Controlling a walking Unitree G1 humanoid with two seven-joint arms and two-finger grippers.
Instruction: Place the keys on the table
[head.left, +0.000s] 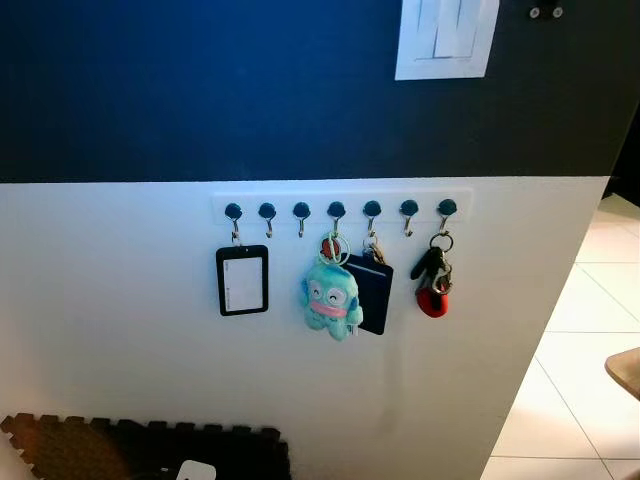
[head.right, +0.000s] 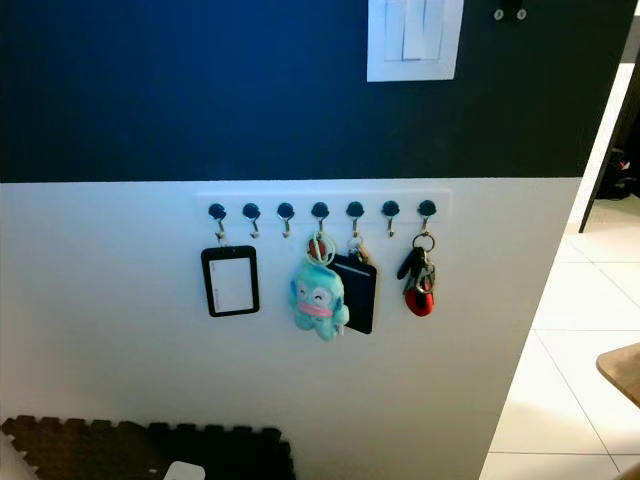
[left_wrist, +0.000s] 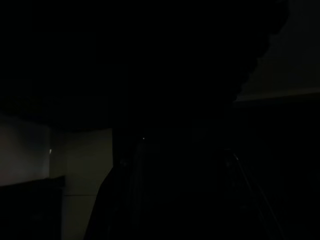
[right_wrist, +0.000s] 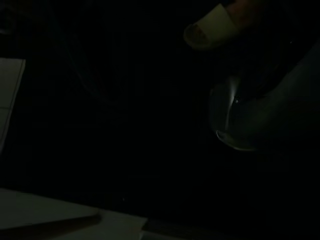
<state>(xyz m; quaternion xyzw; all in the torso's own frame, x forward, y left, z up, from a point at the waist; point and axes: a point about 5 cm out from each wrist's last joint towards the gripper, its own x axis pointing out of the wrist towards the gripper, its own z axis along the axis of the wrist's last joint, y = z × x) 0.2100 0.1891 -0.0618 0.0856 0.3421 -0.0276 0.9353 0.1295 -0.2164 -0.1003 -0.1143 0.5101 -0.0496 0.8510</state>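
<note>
The keys (head.left: 433, 281) with the red fob hang on the rightmost hook (head.left: 446, 209), near the dark card holder (head.left: 368, 292), so a careless pull may snag the ring; I cannot tell either gripper's jaw state.

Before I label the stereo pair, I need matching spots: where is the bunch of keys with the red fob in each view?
Left eye view: the keys hang from the rightmost hook of the hook rail, right of centre.
Right eye view: the keys hang from that same hook.
Left wrist view: too dark to tell.
Right wrist view: too dark to tell.
Shared landmark: the blue plush toy hanging mid-rail.
</note>
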